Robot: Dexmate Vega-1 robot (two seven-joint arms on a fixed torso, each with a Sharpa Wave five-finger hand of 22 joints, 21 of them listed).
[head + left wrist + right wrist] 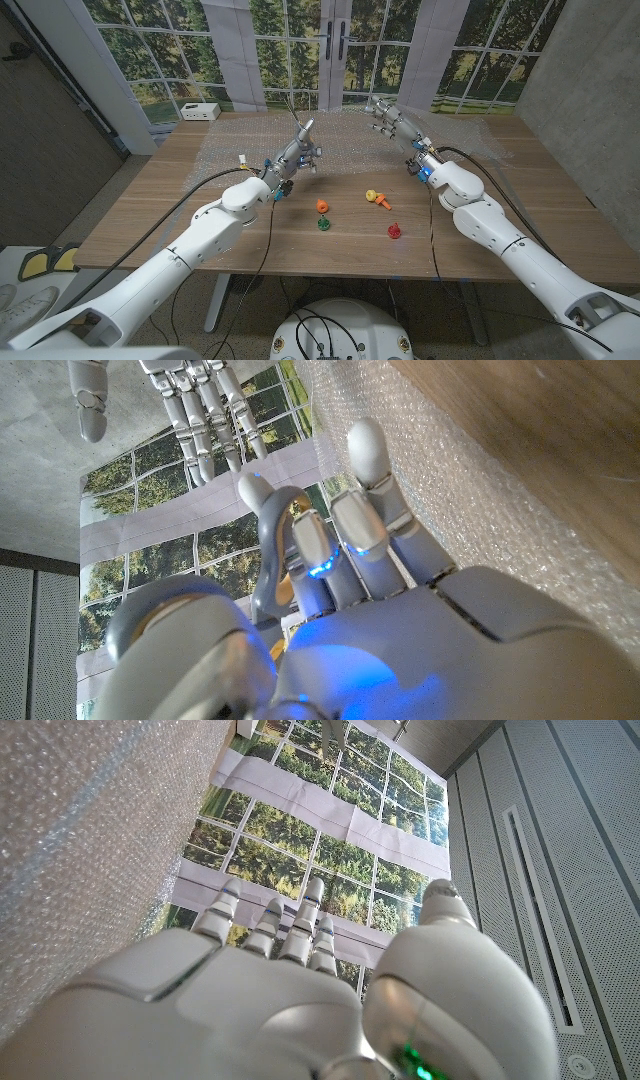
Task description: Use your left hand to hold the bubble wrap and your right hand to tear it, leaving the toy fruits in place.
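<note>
A clear sheet of bubble wrap [345, 150] lies across the far half of the wooden table [200, 235]. My left hand [298, 150] hovers over the sheet's middle with its fingers closed, holding nothing; the left wrist view shows the hand [350, 550] beside the bubble wrap [470, 490]. My right hand [388, 118] is raised above the sheet's far right part, fingers spread and empty; its fingers [190, 400] also show in the left wrist view. The right wrist view has the right hand [270, 980] next to the bubble wrap [80, 840]. Toy fruits stand nearer me: orange [321, 206], green [324, 223], yellow [373, 194], red [394, 231].
A white box [200, 111] sits on the table's far left corner by the window. Cables [432, 215] run along both arms. Bare wood lies in front of the fruits down to the near edge.
</note>
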